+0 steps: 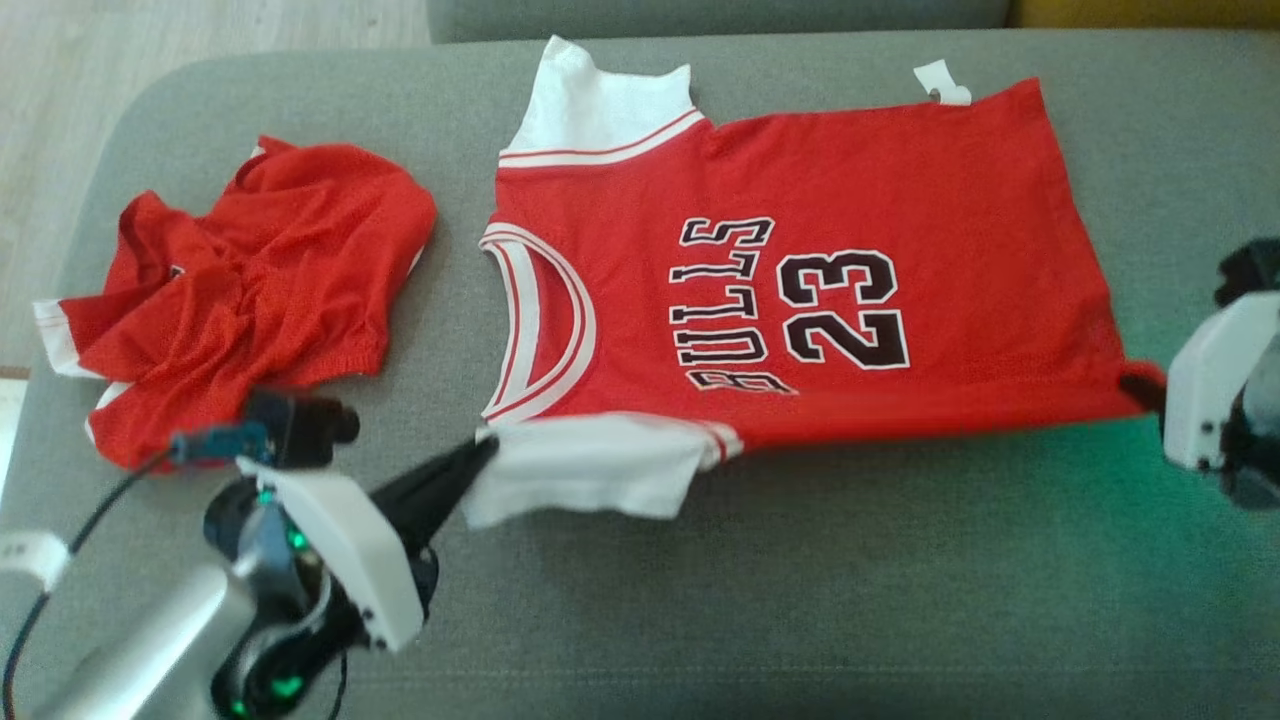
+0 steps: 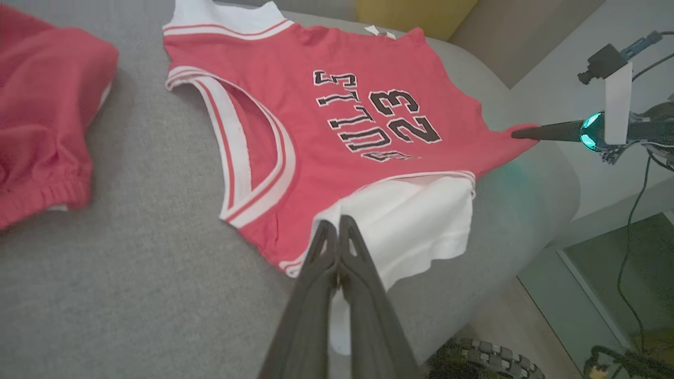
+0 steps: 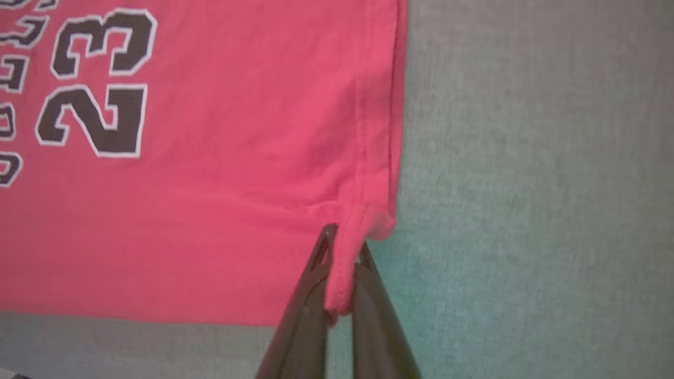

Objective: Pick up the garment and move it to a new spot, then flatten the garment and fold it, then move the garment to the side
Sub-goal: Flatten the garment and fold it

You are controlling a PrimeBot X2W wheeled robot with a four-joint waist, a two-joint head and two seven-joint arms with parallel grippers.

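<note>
Position of red jersey: spread flat on grey cushion, neck toward robot's left. Chest print, black with white outline: "BULLS" and "23". Left gripper: pressed together, pinching white sleeve at near edge. Right gripper: pinching near hem corner. Crumpled red mesh garment: beside neck, apart.

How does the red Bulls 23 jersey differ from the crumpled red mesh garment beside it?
The jersey lies spread out; the mesh garment sits bunched. The jersey is pinched by the left gripper and right gripper; the mesh garment is untouched. Both are red with white trim.
</note>
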